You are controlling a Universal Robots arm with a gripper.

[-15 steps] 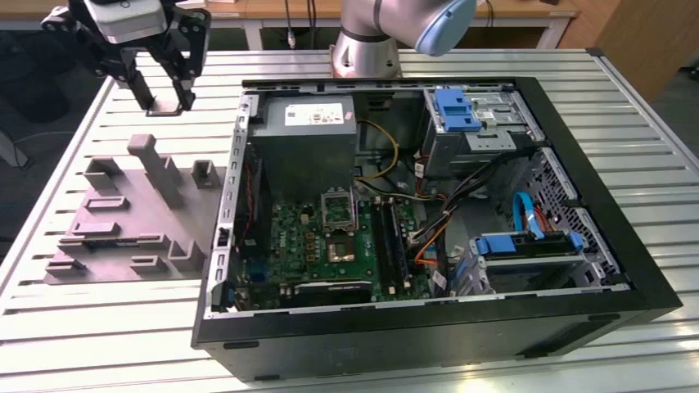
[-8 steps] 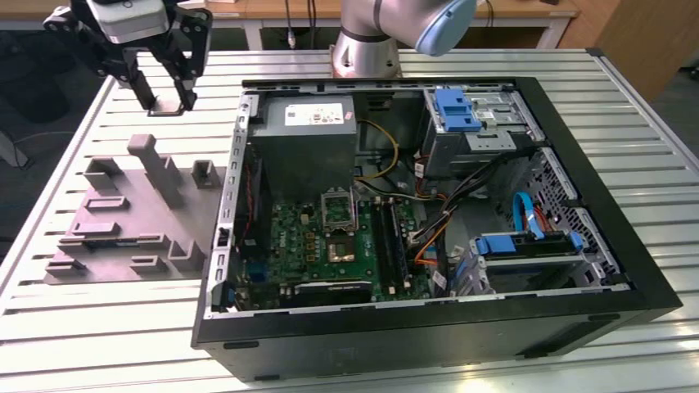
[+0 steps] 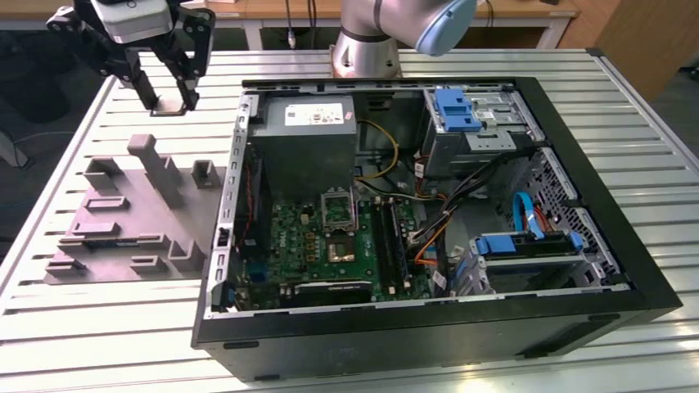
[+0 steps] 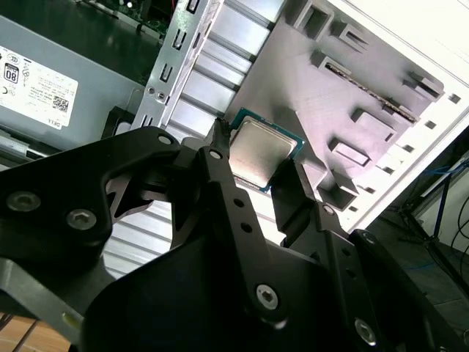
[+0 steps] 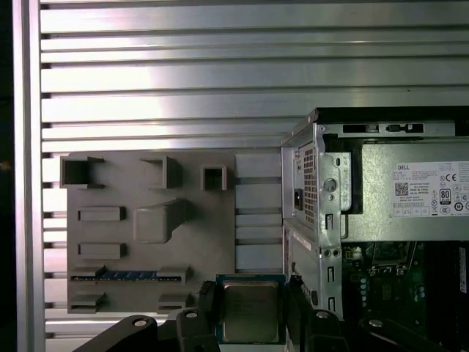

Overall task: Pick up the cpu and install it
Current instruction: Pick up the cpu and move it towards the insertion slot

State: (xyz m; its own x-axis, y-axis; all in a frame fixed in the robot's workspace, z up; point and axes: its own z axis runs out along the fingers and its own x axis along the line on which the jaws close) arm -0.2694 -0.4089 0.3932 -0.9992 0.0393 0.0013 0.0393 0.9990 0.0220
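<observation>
The end effector point(image 4: 258, 163) was seen closest in both wrist views, its two dark fingers point(image 4: 220, 183) clamped on opposite edges of the cpu point(image 4: 262, 150). The pale metal top of the chip was turned towards the cameras, with a thin dark rim around it. Beyond the held chip, the grey moulded tray point(image 5: 146, 183) was seen lying flat on the slatted metal desk point(image 5: 183, 73), its upright posts and recessed pockets facing up. In the exterior view the cpu was held over the desk by the tray's far end, towards the exterior view's left and outside the open computer case point(image 3: 611, 270). The case was laid on its side just beside the tray. Inside it were seen the green motherboard point(image 3: 317, 246), the silver socket frame point(image 3: 337, 206) and a grey power supply point(image 3: 317, 135). Farthest back, the arm's base point(image 3: 366, 49) was seen standing on the desk behind the case.
</observation>
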